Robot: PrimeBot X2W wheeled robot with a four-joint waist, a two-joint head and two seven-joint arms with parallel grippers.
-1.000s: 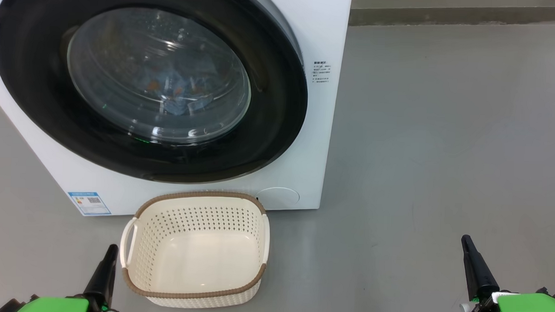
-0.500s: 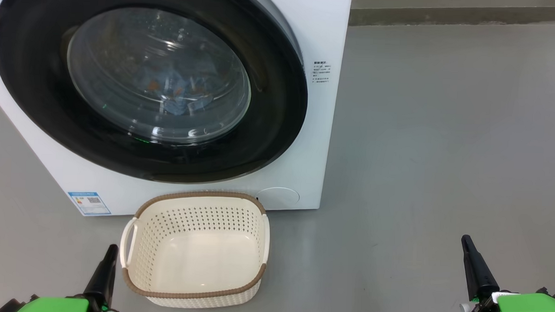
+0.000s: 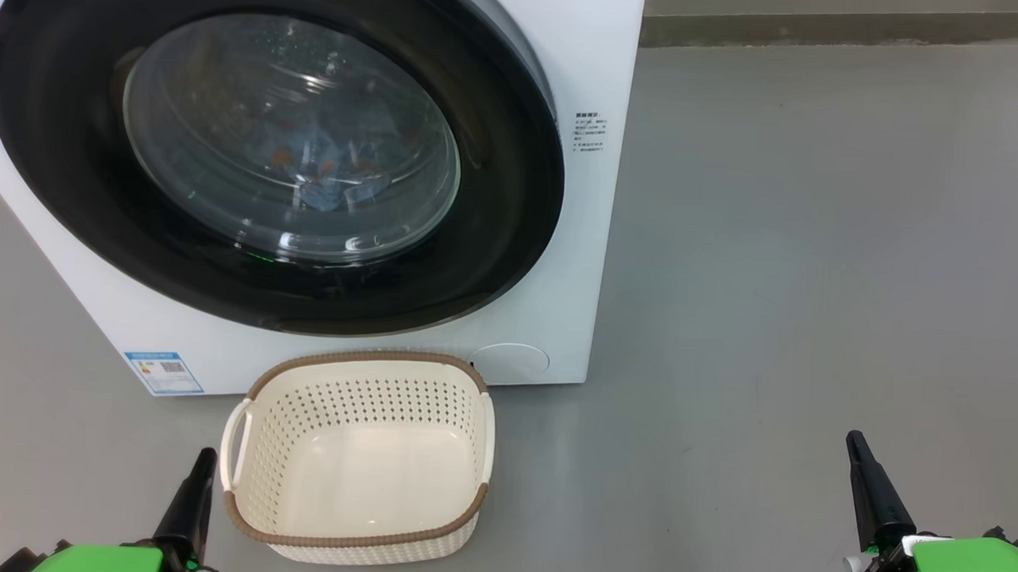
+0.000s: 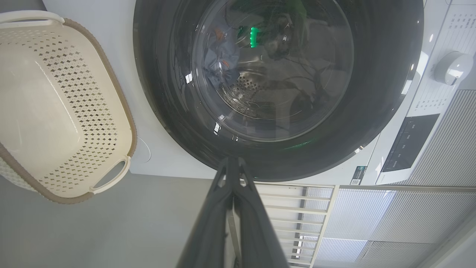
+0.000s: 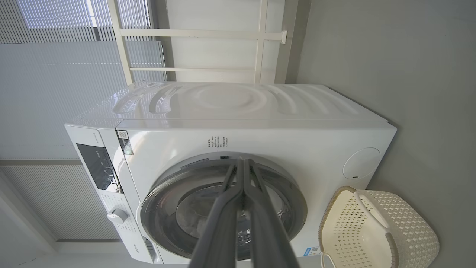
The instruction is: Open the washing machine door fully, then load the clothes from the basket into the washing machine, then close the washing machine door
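On the floor point(image 3: 815, 246) at the washing machine's point(image 3: 593, 60) foot the basket point(image 3: 361, 404) stands empty, the clothes point(image 3: 323, 165) lie behind the closed door point(image 3: 494, 235), and with the left pincer point(image 3: 206, 458) and right pincer point(image 3: 853, 442) both pressed together on nothing, we'd only check that the door sits flush.

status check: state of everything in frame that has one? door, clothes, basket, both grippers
washing machine door: shut.
clothes: inside the washing machine, seen through the door glass.
basket: empty, upright on the floor in front of the washing machine.
left gripper: shut, holding nothing.
right gripper: shut, holding nothing.
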